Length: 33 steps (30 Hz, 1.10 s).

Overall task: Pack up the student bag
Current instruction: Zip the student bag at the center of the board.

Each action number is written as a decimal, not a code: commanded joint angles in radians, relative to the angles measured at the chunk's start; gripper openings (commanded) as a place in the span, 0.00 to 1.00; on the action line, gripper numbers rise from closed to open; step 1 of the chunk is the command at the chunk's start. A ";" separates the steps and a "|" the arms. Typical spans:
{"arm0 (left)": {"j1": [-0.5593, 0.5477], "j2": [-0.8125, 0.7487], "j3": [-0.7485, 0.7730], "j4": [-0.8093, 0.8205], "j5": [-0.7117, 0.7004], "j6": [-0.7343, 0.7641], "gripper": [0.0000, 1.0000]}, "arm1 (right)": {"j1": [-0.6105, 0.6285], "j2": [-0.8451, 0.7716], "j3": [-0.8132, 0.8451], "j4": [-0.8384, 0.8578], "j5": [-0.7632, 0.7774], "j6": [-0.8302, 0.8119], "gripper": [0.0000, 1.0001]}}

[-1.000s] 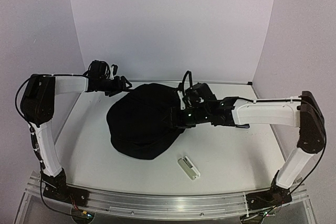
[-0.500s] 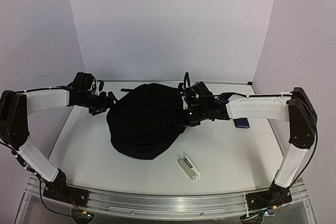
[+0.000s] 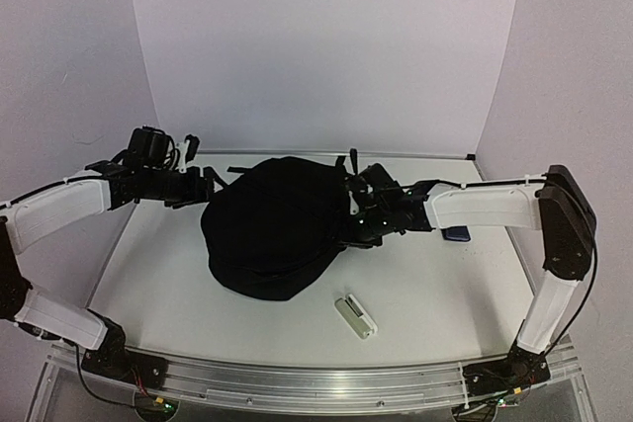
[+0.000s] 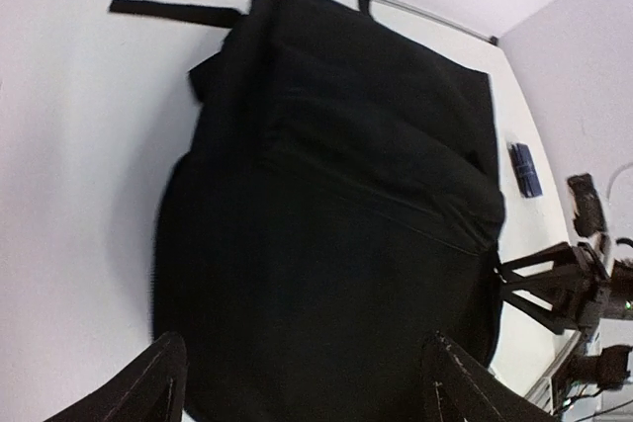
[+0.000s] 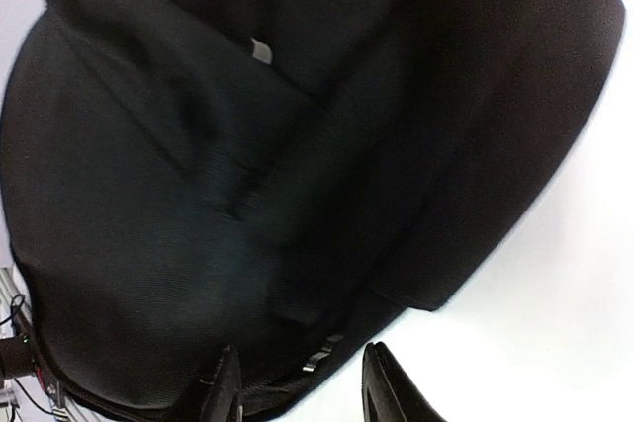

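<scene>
Bag (image 3: 267, 229) soft, floppy, likely light; pinch fabric by zip (image 5: 318, 356), lower frame; left hand (image 4: 302, 373), right hand (image 5: 300, 387) both spread, empty

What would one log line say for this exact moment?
left gripper: open, beside black backpack | right gripper: open, at backpack's edge | white object, blue object: loose on table
</scene>
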 commanded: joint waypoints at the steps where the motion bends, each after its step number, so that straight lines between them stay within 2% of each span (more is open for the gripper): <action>1: -0.165 -0.005 0.104 -0.008 -0.049 0.110 0.81 | 0.002 0.023 -0.057 -0.002 0.053 0.071 0.34; 9: -0.405 0.134 0.186 0.092 0.008 0.160 0.81 | 0.000 0.001 -0.133 0.107 0.006 0.131 0.10; 11: -0.454 0.200 0.211 0.095 -0.002 0.176 0.82 | -0.008 -0.003 -0.162 0.148 -0.012 0.145 0.01; 18: -0.567 0.385 0.336 0.030 -0.129 0.229 0.82 | -0.067 -0.055 -0.323 0.393 -0.153 0.219 0.00; 26: -0.576 0.441 0.299 0.202 0.006 0.056 0.62 | -0.099 -0.138 -0.394 0.493 -0.259 0.256 0.00; 30: -0.576 0.481 0.286 0.282 0.074 -0.015 0.57 | -0.116 -0.163 -0.429 0.548 -0.306 0.293 0.00; 33: -0.574 0.519 0.305 0.266 0.049 -0.029 0.53 | -0.118 -0.169 -0.437 0.554 -0.301 0.301 0.00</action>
